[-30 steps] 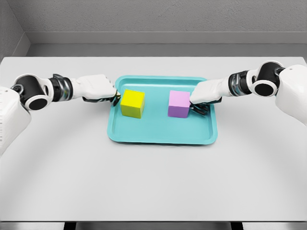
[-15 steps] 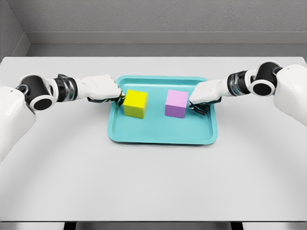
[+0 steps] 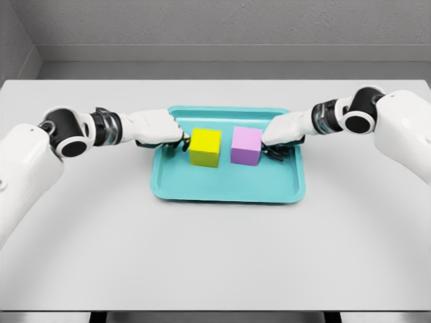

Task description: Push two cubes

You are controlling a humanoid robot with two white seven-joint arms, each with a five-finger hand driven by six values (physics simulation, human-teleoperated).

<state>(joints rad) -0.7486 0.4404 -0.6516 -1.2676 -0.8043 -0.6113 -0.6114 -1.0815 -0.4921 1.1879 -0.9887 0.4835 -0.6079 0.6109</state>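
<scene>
A yellow cube point(image 3: 205, 147) and a pink cube point(image 3: 246, 146) stand side by side on a teal tray point(image 3: 225, 185), a narrow gap between them. My left hand point(image 3: 176, 138) reaches in over the tray's left rim, its curled fingers against the yellow cube's left face. From the right, my right hand point(image 3: 271, 145) comes in with curled fingers pressed on the pink cube's right face. Neither hand grasps a cube.
The tray lies in the middle of a grey table point(image 3: 215, 256). A grey wall runs behind the table's far edge.
The yellow cube has slid to the right, pushed by my left hand. The pink cube has shifted slightly left with my right hand. The gap between the cubes has narrowed.
</scene>
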